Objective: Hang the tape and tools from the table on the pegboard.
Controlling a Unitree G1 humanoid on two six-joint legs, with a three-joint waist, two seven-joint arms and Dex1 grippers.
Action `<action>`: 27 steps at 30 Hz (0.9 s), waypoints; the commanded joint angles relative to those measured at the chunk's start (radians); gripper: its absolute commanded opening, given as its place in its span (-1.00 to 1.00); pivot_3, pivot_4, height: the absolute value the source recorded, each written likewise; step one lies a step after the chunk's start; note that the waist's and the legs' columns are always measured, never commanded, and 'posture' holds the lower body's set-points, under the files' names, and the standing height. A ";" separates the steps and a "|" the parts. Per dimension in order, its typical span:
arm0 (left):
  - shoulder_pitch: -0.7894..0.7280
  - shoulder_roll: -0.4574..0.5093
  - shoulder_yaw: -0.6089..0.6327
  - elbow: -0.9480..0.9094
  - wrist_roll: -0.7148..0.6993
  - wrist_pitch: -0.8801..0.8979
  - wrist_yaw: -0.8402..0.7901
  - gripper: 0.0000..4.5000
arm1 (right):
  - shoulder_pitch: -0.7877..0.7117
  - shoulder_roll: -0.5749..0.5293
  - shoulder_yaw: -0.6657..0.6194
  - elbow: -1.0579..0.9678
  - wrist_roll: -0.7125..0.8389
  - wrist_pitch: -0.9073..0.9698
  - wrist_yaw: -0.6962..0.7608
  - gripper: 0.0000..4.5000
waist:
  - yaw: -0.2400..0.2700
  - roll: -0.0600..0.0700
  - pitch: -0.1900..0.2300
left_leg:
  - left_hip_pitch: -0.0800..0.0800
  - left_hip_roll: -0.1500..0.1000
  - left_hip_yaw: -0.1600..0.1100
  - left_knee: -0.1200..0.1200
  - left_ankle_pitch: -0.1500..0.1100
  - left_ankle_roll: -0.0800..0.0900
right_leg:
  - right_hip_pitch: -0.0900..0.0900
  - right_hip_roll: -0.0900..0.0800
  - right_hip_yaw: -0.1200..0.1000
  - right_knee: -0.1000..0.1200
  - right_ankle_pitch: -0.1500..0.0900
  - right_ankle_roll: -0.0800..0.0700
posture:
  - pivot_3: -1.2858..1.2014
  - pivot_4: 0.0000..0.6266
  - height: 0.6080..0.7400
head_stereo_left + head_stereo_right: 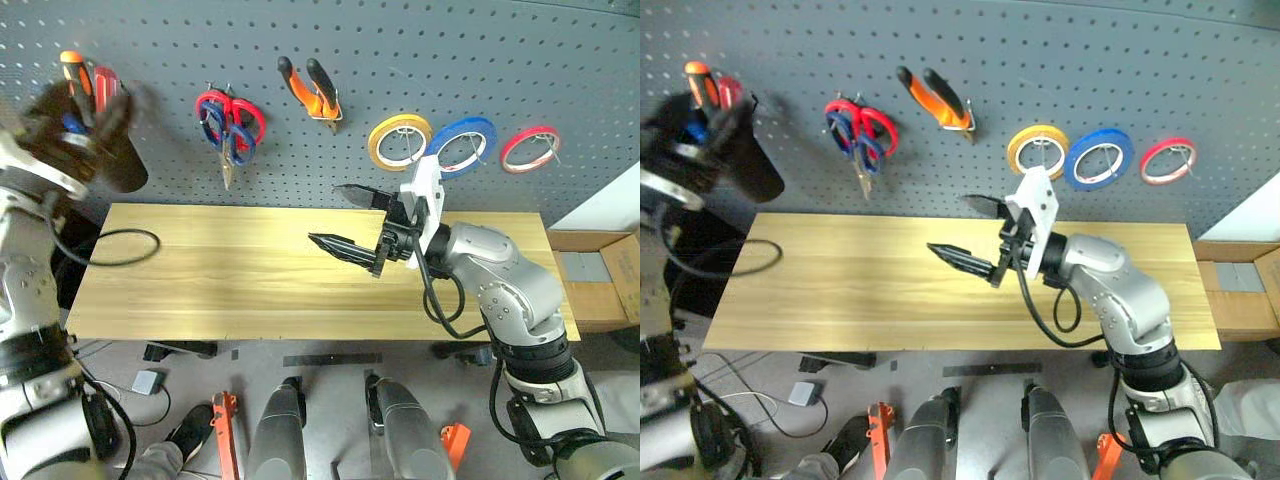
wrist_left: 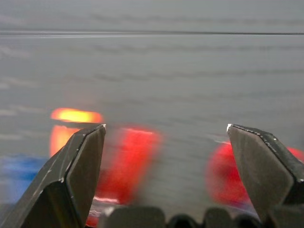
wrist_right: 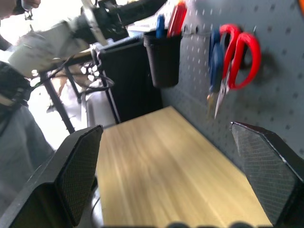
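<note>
On wall: grey pegboard | below: bare wood table

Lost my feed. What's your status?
Both grippers open, empty: left up at the cup, right over the table. Tape, pliers, scissors on the pegboard. Nothing in the way.

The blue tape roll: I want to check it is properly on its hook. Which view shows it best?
The left eye view: the blue tape roll hangs on the pegboard between the yellow roll and red roll, unblocked. The right eye view shows the same. The wrist views face other parts of the pegboard.
</note>
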 commanded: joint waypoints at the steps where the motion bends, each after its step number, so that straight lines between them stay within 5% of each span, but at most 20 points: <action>1: 0.178 -0.048 -0.034 -0.226 -0.115 0.103 -0.014 0.98 | 0.057 -0.023 -0.058 0.016 0.012 -0.053 0.025 1.00 | 0.000 -0.001 -0.012 | 0.000 0.000 0.000 0.000 0.000 0.000 | 0.000 0.000 0.000 0.000 0.000 0.000 | 0.07 -0.30 1.00; 9: 0.444 -0.200 -0.113 -0.231 0.069 0.001 0.041 0.98 | 0.240 -0.004 -0.165 0.151 -0.066 -0.178 -0.084 1.00 | 0.000 -0.004 -0.080 | 0.005 -0.002 0.001 0.001 0.001 -0.002 | 0.004 0.005 0.000 -0.001 0.001 -0.003 | 0.05 -0.56 1.00; 16: 0.390 -0.387 -0.155 0.118 0.347 -0.274 0.211 0.98 | 0.271 0.008 -0.253 0.474 -0.201 -0.399 -0.208 1.00 | -0.001 0.000 -0.163 | 0.023 -0.001 0.005 -0.001 0.001 0.000 | 0.027 0.006 0.002 -0.016 0.001 0.000 | 0.03 -0.80 1.00; 27: 0.344 -0.424 -0.152 0.315 0.444 -0.425 0.231 0.98 | 0.270 0.026 -0.333 0.726 -0.217 -0.567 -0.218 1.00 | -0.005 0.001 -0.234 | 0.038 0.000 0.012 -0.003 0.000 0.001 | 0.040 0.007 0.007 -0.018 0.000 -0.003 | 0.04 -0.97 1.00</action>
